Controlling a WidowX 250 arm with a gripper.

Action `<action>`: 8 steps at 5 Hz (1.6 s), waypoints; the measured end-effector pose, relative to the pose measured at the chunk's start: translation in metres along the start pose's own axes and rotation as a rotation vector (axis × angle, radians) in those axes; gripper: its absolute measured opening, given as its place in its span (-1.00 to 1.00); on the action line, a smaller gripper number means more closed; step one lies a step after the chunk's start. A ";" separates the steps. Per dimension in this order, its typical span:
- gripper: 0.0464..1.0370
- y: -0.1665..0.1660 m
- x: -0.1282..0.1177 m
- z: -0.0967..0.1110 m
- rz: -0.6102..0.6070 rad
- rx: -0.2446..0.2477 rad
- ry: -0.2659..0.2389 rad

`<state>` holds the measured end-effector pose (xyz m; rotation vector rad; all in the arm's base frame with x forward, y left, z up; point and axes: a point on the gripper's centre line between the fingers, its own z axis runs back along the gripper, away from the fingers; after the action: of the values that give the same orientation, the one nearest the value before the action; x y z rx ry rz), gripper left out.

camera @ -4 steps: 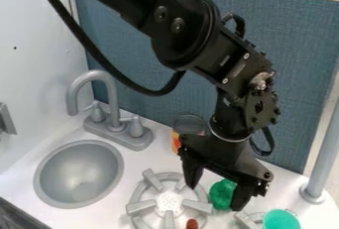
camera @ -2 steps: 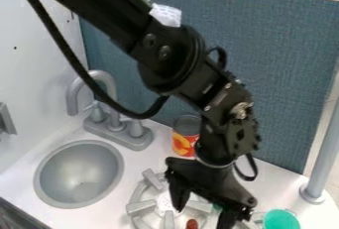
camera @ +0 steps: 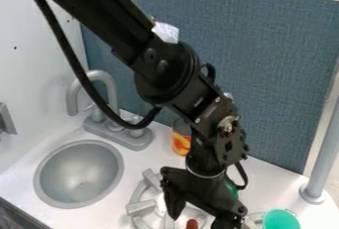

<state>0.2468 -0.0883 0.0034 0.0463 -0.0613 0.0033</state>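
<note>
Fingers stand well apart on my pincer (camera: 200, 221), with a broad gap between them, and I see nothing gripped there. They point down over the near part of the bench (camera: 102, 219). A small reddish-brown piece (camera: 192, 224) lies in view between them, over the grey toy burner (camera: 140, 206); its lower part is cut off, and I cannot tell how high my pincer is above it. Well to the right of my pincer, a teal cup (camera: 281, 220) sits by a second burner (camera: 254, 217), which is mostly hidden.

At the left, the round grey sink (camera: 78, 174) is set into the bench between its front edge and its left edge. Something green (camera: 232, 190) peeks out behind my wrist, too covered for me to name.

Farther off, the grey tap (camera: 110, 88) rises between the sink and the bench's back left corner, my cable crossing in front of it. A can (camera: 180, 143) with an orange and red label stands near the back edge, partly behind my arm. A grey post (camera: 323, 156) stands near the back right corner. Beyond, a blue textured panel (camera: 285, 79) runs along the back edge.
</note>
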 end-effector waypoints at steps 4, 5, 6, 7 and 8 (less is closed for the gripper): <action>0.82 0.012 0.005 -0.040 0.058 -0.027 0.125; 0.25 0.011 0.006 -0.040 0.058 -0.030 0.118; -0.32 0.011 0.006 -0.040 0.062 -0.034 0.116; -0.41 0.012 0.012 -0.033 0.076 -0.015 0.118; -0.41 0.018 0.020 0.007 0.101 0.021 0.094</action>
<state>0.2663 -0.0703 0.0129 0.0636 0.0300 0.1074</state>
